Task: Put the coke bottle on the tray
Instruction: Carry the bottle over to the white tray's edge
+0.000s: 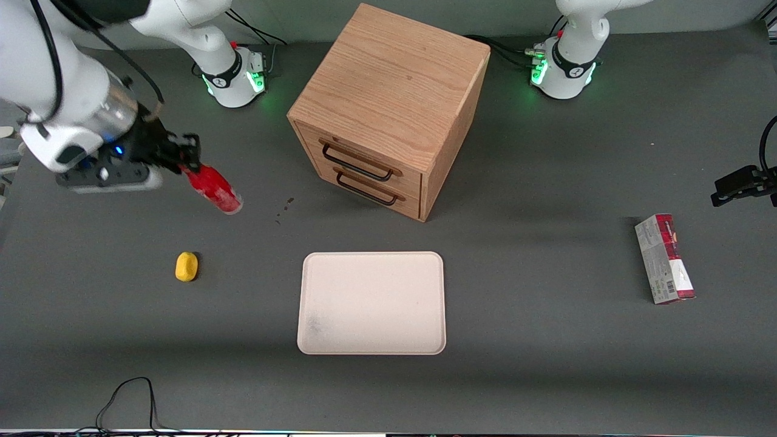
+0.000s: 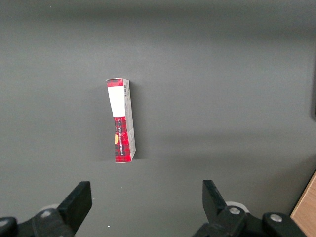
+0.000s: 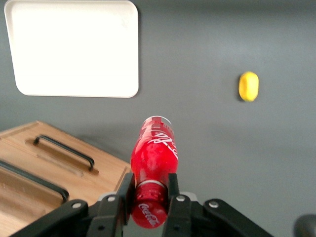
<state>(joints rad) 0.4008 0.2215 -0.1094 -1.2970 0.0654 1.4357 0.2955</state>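
**A:** Front view first: the gripper (image 1: 182, 159) is up over the working arm's end of the table, fingers clamped on the coke bottle (image 1: 213, 189), which hangs tilted in the air, clear of the surface.

**B:** So the pickup looks done and this is the carry. The tray (image 1: 371, 302) sits well apart from the bottle, nearer the front camera than the wooden cabinet (image 1: 388, 109), and it has nothing on it.

**A:** A yellow lump (image 1: 186, 266) lies off to the left of the tray. The next move, I'd say, calls for a swing over the tray, then a lowering before release.

**B:** Left wrist view: only the red-and-grey carton (image 2: 121, 121), lying on bare table.

**A:** Right wrist view now: the fingers (image 3: 173, 190) pinch the bottle near its cap end, body sticking out ahead.

**B:** Tray bare here too. Both cabinet drawers (image 3: 54, 163) appear shut, so their contents can't be seen.
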